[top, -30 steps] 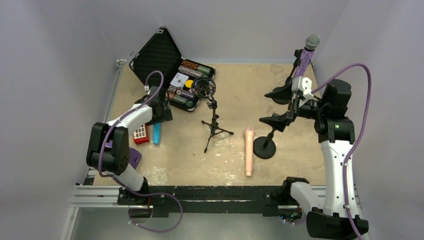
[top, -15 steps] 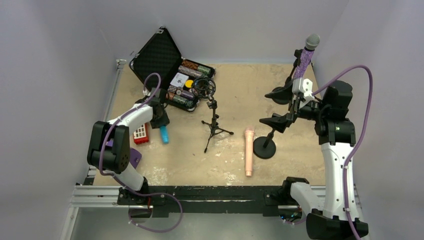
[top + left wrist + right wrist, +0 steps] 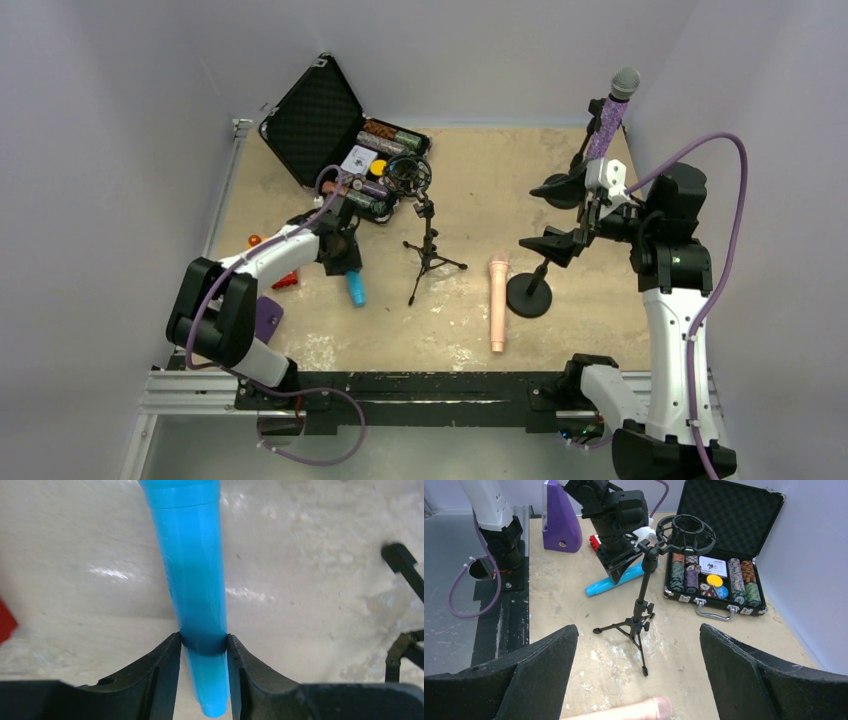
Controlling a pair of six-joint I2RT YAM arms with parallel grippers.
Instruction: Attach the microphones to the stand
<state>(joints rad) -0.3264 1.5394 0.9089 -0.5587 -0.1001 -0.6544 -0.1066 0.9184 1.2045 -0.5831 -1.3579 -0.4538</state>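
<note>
We had the purple microphone (image 3: 606, 125) clipped in the stand (image 3: 545, 245), the peach-pink microphone (image 3: 497, 300) lying on the table (image 3: 470, 180), the blue microphone (image 3: 192, 570) pinched in our left gripper (image 3: 202, 642), and our right gripper (image 3: 636, 630) spread and empty.

**Work table (image 3: 480, 190): items resting on the scuffed beige surface**
An open black case (image 3: 318, 115) is placed at the far left corner. A small tripod stand (image 3: 428, 255) is set near the middle, just in front of the case. A pale pink microphone (image 3: 497, 300) is laid flat to its right, just beside the round base of the microphone stand (image 3: 528, 296). A purple block (image 3: 268, 318), a red item (image 3: 286, 281) and a small orange ball (image 3: 254, 240) are located near the left edge.
</note>
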